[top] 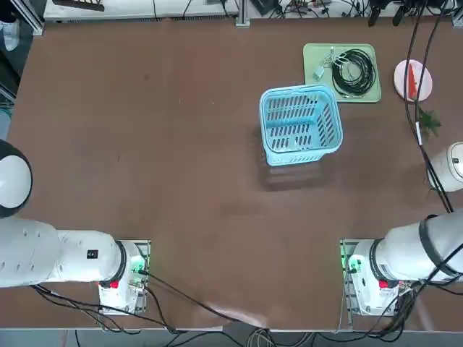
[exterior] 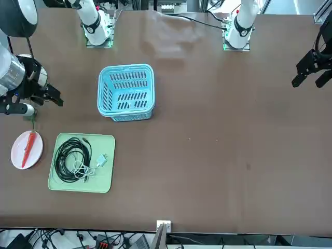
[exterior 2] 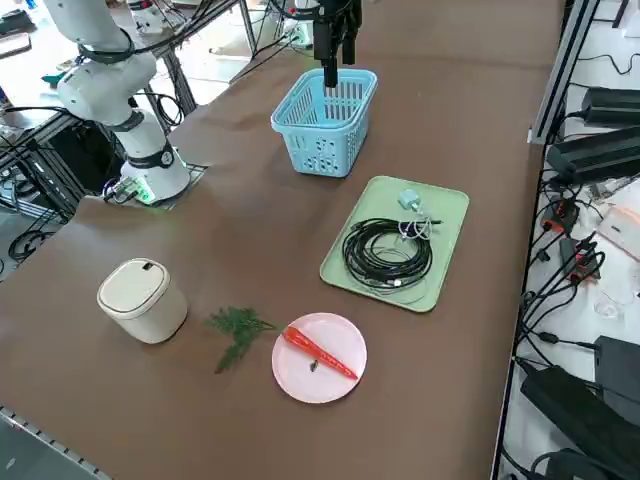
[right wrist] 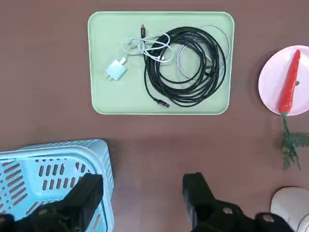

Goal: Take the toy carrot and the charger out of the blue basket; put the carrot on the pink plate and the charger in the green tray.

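Observation:
The toy carrot (right wrist: 289,82) lies on the pink plate (right wrist: 273,82), its green tuft (right wrist: 291,145) trailing off the rim onto the table. In the green tray (right wrist: 104,34) the white charger (right wrist: 115,70) rests with its pale cable beside a coiled black cable (right wrist: 186,67). Nothing shows inside the blue basket (top: 300,90). My right gripper (right wrist: 142,191) hangs high above the table between basket and plate, open, with nothing between its fingers. The side view shows the carrot (exterior 2: 318,352), charger (exterior 2: 410,200) and basket (exterior 2: 325,120) laid out the same way.
A white round lidded canister (exterior 2: 140,300) stands on the table near the tuft (exterior 2: 235,328) and the plate (exterior 2: 310,380). The tray (top: 315,54) and plate (top: 423,79) sit close to the far right table edge. Arm cables (top: 419,108) cross the top view above the plate.

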{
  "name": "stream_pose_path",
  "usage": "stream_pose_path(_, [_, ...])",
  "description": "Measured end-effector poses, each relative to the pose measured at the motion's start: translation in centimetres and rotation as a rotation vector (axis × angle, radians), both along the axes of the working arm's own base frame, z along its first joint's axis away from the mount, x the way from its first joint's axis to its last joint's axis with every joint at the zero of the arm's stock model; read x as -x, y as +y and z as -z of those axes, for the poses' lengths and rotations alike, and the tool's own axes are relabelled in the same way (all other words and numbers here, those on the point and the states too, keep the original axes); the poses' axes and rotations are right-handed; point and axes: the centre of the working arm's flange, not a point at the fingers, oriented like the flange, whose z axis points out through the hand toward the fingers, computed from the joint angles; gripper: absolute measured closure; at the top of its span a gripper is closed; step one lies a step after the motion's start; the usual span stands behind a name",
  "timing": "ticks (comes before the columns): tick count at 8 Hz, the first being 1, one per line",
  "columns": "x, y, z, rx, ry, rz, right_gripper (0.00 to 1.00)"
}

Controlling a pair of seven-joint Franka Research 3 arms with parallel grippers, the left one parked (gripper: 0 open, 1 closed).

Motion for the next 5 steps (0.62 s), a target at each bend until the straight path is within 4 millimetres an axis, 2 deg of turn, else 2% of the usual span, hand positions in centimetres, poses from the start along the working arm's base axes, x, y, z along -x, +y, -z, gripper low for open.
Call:
stream_pose_path(3, [-0.2, -1.9, -0.3, -0.001, -0.014, 0.028, 0.0])
stream_pose_path(5, [-0.2, -2.0, -0.3, -0.001, -0.014, 0.029, 0.0])
